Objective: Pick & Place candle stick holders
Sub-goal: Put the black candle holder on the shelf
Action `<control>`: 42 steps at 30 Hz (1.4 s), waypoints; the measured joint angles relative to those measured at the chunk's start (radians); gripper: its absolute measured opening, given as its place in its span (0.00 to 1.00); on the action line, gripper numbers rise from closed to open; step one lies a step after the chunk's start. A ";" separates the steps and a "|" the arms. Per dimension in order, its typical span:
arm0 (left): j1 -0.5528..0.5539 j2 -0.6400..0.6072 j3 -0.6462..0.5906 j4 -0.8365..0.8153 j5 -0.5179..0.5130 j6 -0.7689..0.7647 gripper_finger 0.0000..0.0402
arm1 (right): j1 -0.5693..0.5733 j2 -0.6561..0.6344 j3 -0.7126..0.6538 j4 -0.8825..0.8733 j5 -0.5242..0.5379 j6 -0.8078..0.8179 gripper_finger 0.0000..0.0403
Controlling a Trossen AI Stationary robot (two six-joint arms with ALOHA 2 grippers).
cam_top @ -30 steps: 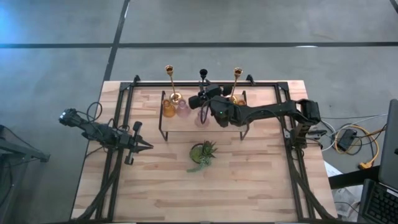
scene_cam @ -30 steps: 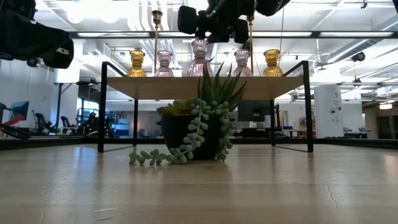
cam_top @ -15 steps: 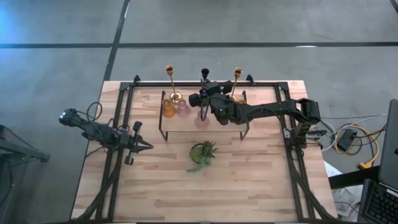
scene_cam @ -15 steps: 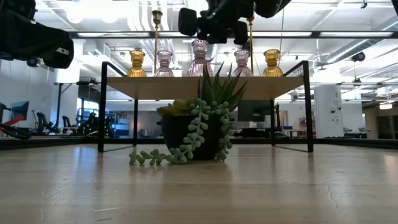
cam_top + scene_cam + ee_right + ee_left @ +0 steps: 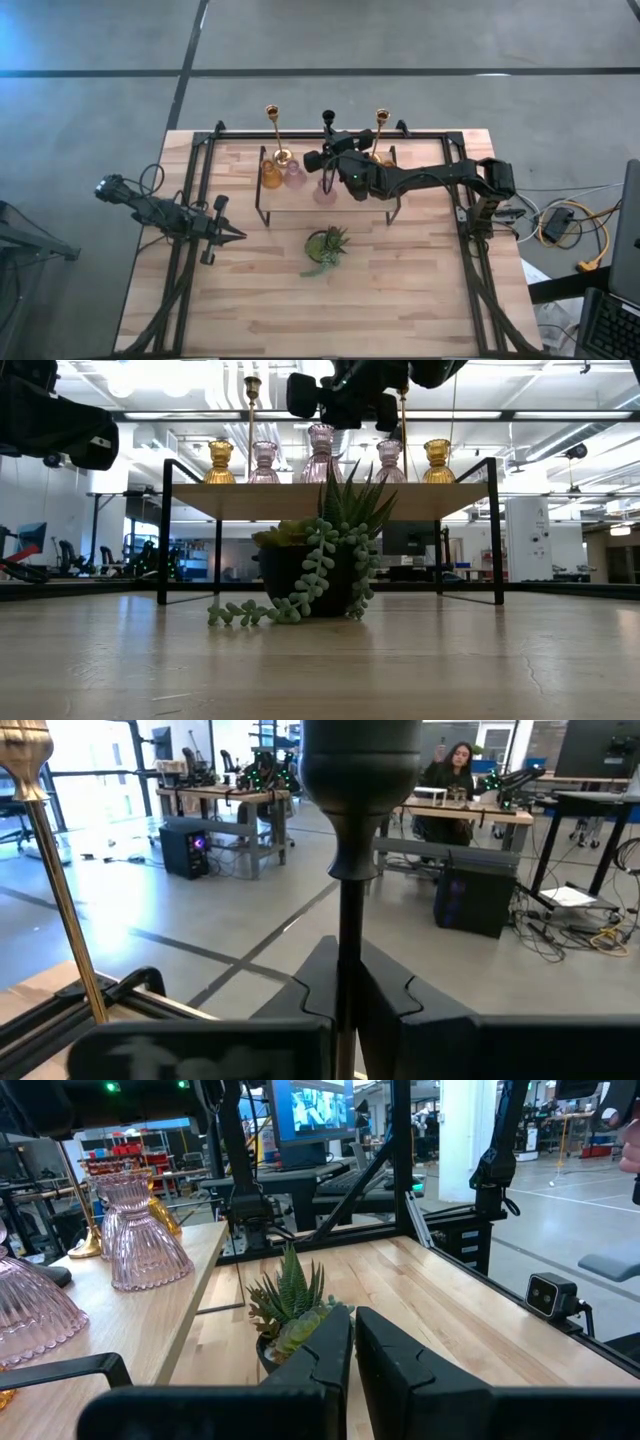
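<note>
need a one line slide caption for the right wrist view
Right gripper shut on the black candle stick holder, a gold candle stick holder standing alongside.

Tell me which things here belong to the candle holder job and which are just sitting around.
Job:
- black candlestick, between the right gripper fingers
- two gold candlesticks
- pink glass holders
- amber glass holders
- shelf

Sitting around:
- potted plant
- left gripper, idle at the table's left

robotics lab: workbenches point(image 5: 215, 795), monitors point(image 5: 318, 1108), concrete floor point(image 5: 400, 40)
</note>
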 joint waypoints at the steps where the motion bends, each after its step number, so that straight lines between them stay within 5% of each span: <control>1: 0.000 0.000 0.000 0.000 0.000 0.000 0.06 | 0.000 0.000 0.000 0.000 0.000 0.000 0.03; 42: 0.000 0.000 0.000 0.000 0.000 0.000 0.06 | 0.020 -0.024 -0.006 -0.053 0.000 0.034 0.03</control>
